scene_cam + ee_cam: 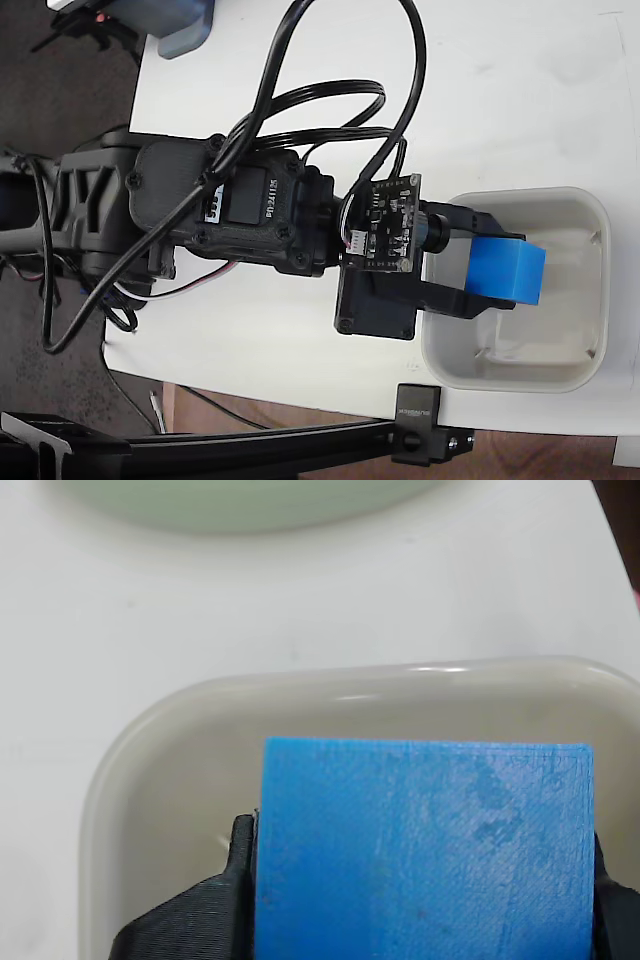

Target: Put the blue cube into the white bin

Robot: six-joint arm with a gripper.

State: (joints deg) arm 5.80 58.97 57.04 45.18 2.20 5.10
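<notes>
Pinching the cube (pixel 508 272) between both jaws, gripper (pixel 470 270) hovered directly over the bin (pixel 590 215). Held the cube clear of the floor, inside the rim's outline in both views. Judged: only a straight drop left.

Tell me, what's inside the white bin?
Only the blue cube hangs over the white bin, pinched in the gripper. The floor that shows looks bare. The part under the cube and the fingers is covered, so I can't see it.
</notes>
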